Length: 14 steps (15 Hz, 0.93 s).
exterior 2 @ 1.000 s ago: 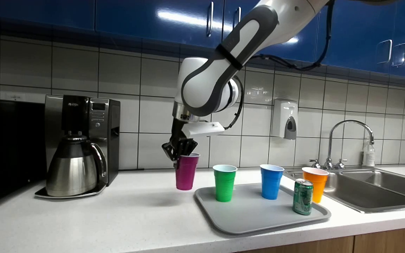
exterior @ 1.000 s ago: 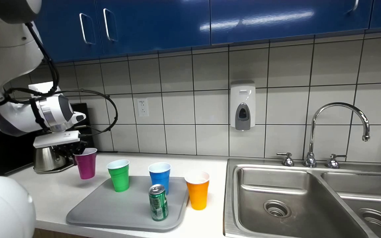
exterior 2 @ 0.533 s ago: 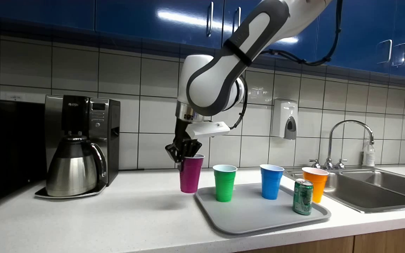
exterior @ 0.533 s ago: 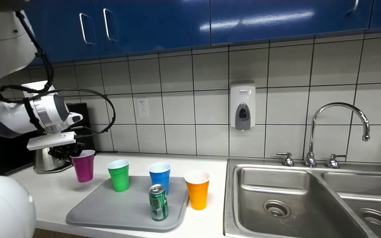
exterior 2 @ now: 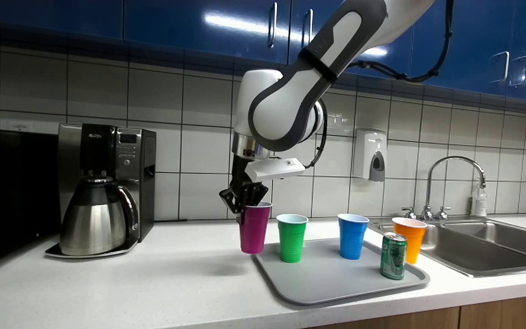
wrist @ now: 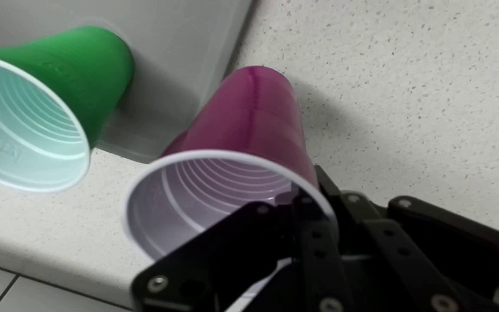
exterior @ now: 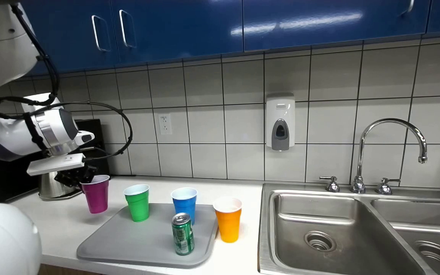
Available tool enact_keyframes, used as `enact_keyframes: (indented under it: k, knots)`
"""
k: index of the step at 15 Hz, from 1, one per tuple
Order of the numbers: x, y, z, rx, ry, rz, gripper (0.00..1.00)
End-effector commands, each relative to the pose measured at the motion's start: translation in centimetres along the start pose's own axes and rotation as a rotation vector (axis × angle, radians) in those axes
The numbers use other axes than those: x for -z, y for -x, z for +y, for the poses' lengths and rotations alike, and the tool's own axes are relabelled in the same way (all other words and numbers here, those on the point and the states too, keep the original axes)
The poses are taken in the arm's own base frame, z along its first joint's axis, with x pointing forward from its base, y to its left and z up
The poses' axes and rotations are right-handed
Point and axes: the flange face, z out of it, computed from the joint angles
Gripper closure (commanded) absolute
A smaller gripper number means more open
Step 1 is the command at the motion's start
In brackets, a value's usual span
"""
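Note:
A purple cup [exterior 2: 254, 233] with a white inside hangs slightly tilted above the counter, its shadow below. My gripper [wrist: 314, 190] is shut on the cup's wall at the rim: in the wrist view one finger is inside the cup, the other outside. Part of the near rim is hidden behind the fingers. A green cup [wrist: 98, 78] stands upright on the grey tray [exterior 2: 322, 288], close beside the purple cup. Also on the tray are a blue cup [exterior 2: 353, 240] and a green can [exterior 2: 393, 257]. An orange cup [exterior: 228, 221] stands beside the tray's edge.
A coffee maker [exterior 2: 146, 183] with a steel carafe [exterior 2: 94, 224] stands to one side of the arm. Past the orange cup lies a double sink [exterior: 319, 214] with a tall faucet [exterior: 361, 152]. Blue cabinets [exterior 2: 208, 32] overhang the counter; a soap dispenser [exterior 2: 368, 155] is on the tiled wall.
Held by the gripper, the purple cup has come nearer to the tray and the green cup. The other cups, the can and the tray have stayed put.

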Motion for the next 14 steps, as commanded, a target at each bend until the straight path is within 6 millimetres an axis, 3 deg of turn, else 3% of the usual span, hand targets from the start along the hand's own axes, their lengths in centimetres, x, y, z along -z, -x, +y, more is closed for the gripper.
enact_keyframes:
  k: [1, 14]
  knots:
    - [0.9, 1.2, 0.3, -0.029, 0.032, -0.027, 0.99]
    - [0.6, 3.8, 2.8, -0.131, 0.069, -0.071, 0.99]
